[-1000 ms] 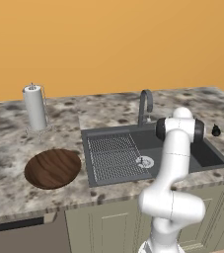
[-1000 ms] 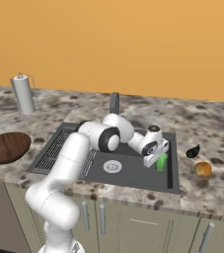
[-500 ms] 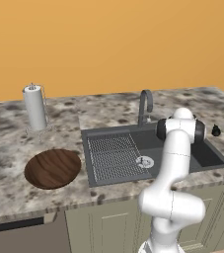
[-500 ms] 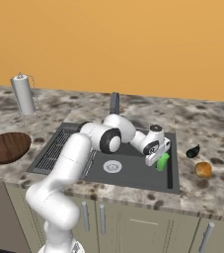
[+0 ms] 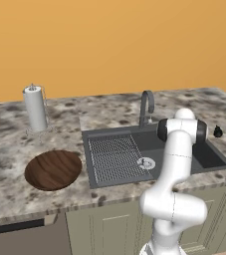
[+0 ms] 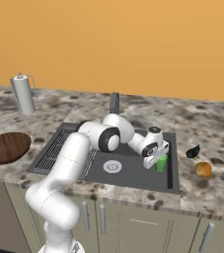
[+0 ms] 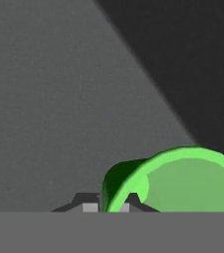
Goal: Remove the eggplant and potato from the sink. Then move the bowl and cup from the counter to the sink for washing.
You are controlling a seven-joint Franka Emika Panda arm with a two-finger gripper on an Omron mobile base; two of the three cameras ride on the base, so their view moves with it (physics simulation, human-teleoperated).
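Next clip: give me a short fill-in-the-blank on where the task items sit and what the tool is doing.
1. The tool is shut on the rim of the ______ cup.
2. The cup is held over the ______.
3. The eggplant and potato lie on the counter to the ______ of the sink in the right base view.
4. The bowl rests on the ______.

Missing words: green; sink; right; counter

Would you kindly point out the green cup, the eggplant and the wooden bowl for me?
green cup [image 6: 161,162], right base view, its side wall beside the hand.
eggplant [image 6: 193,151], right base view, its dark body.
wooden bowl [image 5: 53,169], left base view, middle of its inside.
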